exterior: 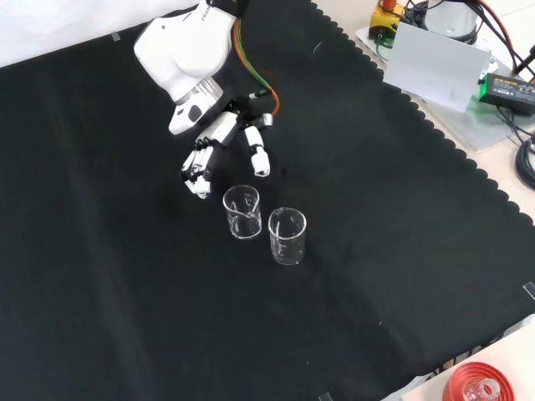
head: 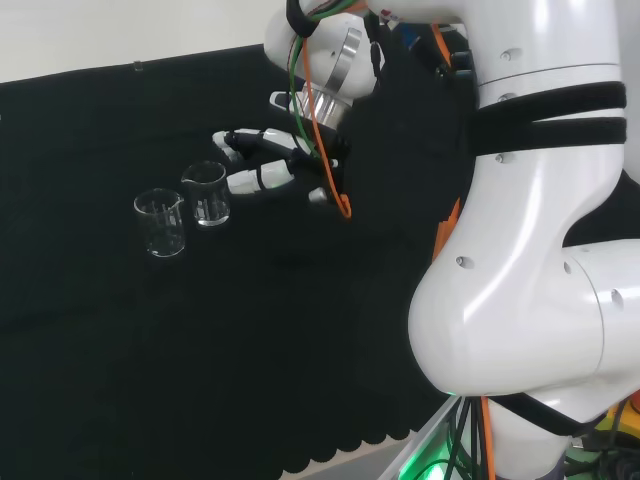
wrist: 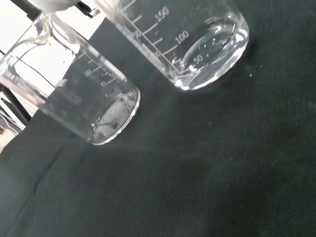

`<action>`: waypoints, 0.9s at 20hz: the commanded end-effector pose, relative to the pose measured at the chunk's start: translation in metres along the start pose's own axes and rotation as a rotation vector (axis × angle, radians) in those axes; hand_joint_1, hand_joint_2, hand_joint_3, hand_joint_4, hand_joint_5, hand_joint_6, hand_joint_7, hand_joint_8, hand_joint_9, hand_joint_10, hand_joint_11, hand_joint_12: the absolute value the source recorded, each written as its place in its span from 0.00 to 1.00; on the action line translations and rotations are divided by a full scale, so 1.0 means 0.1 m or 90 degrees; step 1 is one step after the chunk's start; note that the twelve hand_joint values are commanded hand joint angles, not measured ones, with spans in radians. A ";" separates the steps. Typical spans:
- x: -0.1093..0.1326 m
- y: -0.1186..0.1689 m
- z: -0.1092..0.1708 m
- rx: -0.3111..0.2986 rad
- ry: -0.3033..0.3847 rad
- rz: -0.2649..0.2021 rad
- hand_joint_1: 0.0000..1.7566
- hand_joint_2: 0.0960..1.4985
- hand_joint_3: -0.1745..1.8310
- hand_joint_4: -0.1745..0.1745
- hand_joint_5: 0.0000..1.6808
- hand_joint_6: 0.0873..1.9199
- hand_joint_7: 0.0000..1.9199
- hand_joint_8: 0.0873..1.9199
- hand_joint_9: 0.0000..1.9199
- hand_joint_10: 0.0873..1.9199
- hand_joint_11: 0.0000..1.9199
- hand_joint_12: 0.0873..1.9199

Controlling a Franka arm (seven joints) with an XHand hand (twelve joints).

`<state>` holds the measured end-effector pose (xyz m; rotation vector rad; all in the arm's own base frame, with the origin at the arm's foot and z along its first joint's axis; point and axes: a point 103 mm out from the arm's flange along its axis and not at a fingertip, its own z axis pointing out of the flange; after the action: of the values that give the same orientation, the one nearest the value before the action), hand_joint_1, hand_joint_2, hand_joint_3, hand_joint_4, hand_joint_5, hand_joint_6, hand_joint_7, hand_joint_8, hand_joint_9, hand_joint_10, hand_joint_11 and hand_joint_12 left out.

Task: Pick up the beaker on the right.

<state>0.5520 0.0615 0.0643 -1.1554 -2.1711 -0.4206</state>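
Observation:
Two clear glass beakers stand upright and close together on the black cloth. In the head view one beaker (head: 207,192) is right of the other beaker (head: 161,222). The front view shows them as a nearer-to-hand beaker (exterior: 242,211) and a farther beaker (exterior: 287,236). The hand (head: 268,163) hovers just right of the right beaker in the head view, its fingers straight and spread, holding nothing. From the front, the hand (exterior: 221,146) sits above and left of the beakers, a little apart from them. Both beakers (wrist: 207,44) (wrist: 81,101) loom large in the wrist view.
White arm links (head: 540,230) fill the head view's right. Past the cloth's scalloped edge lie a white box (exterior: 439,67), cables and a red ribbed ring (exterior: 485,384) in the front view.

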 end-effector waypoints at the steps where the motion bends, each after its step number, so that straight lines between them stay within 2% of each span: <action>1: 0.07 0.07 0.12 0.009 -0.002 -0.005 0.41 0.51 0.00 0.22 0.13 0.00 0.07 0.34 0.13 0.36 0.00 0.61; 6: 0.05 0.08 0.17 0.002 0.019 -0.019 0.44 0.52 0.00 0.22 0.13 0.00 0.07 0.34 0.12 0.37 0.00 0.60; 18: 0.11 0.16 0.29 -0.007 0.043 -0.026 0.47 0.53 0.00 0.19 0.15 0.00 0.09 0.35 0.14 0.37 0.00 0.60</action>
<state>0.5491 0.0908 0.0501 -1.0929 -2.1428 -0.4745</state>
